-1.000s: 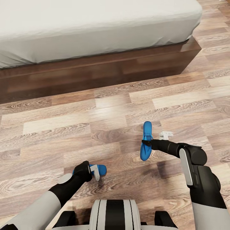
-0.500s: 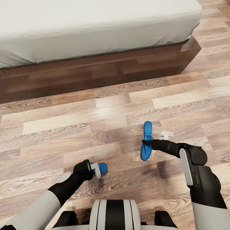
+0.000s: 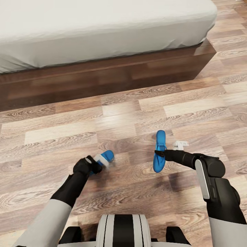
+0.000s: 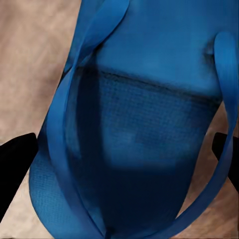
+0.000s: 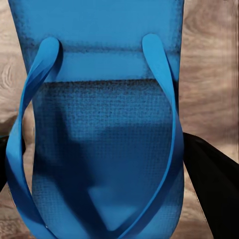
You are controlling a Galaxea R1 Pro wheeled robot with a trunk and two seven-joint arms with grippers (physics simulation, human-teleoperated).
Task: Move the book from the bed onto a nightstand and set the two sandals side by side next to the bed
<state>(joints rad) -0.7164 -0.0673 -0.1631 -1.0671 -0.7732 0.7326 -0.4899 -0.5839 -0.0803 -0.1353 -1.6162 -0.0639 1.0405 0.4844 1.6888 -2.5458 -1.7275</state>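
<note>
**Ana:** Left gripper [image 3: 97, 164] first: it stays clamped on the bright blue flat flip-flop with thin straps [image 3: 105, 157], and it has travelled. A second ago it hung low, close in front of the robot's white-and-black trunk [image 3: 122, 230]; now the black forearm reaches forward and carries that sandal out over the light brown wood-plank floor [image 3: 51, 137], toward the bed. The blur around it suggests it is mid-swing.

**Ben:** And the wrist camera agrees on the hold?

**Ana:** Yes. In the left wrist view the blue sole [image 4: 144, 134] sits between the two dark fingers [image 4: 15, 164], one at each edge of it.

**Ben:** Going rightward, then?

**Ana:** Right gripper [image 3: 160, 152] is likewise closed on the second blue flip-flop [image 3: 159, 156], held on edge with its heel pointing at the large low bed with dark brown wood frame [image 3: 103, 73] and pale mattress. It has barely shifted. The right wrist view shows that sandal's sole and straps [image 5: 99, 149] squarely between its fingers [image 5: 214, 184].

**Ben:** So what does the shift mean?

**Ana:** I judge the left sandal is being brought level with the right one, so both can be set down side by side. They are still apart and off the floor, and well short of the bed frame. No book is visible here.
</note>
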